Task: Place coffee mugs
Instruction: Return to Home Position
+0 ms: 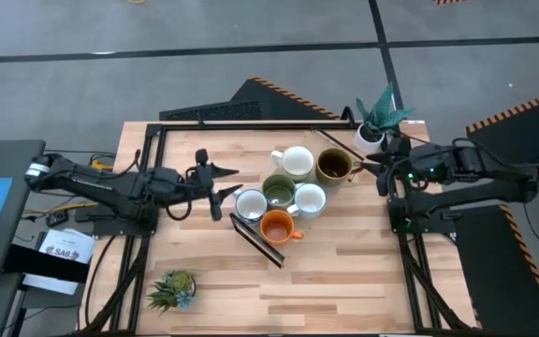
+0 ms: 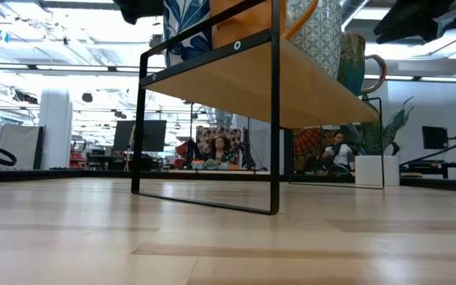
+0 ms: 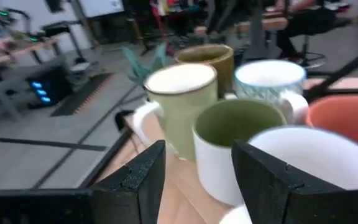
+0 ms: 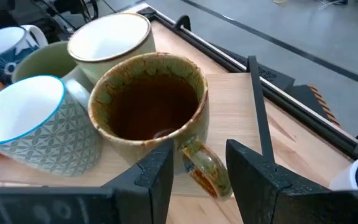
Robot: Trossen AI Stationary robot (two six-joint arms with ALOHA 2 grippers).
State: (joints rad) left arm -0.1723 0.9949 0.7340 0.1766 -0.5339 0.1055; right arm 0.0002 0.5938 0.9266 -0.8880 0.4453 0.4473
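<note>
Six mugs (image 1: 279, 190), clustered on shelf (image 2: 291, 87). Left gripper (image 1: 223, 190), jaws released, just beside them; right gripper (image 1: 380, 176), jaws released, near the brown mug (image 1: 332, 166).

The pale wooden shelf (image 2: 291, 83), black-framed, carries an orange mug (image 1: 277, 226), a mottled brown mug (image 1: 333, 166), a pale green mug (image 1: 295, 161), an olive-lined white mug (image 1: 279, 191), a teal-latticed white mug (image 1: 309, 199) and a blue-leafed white mug (image 1: 251, 204).
</note>
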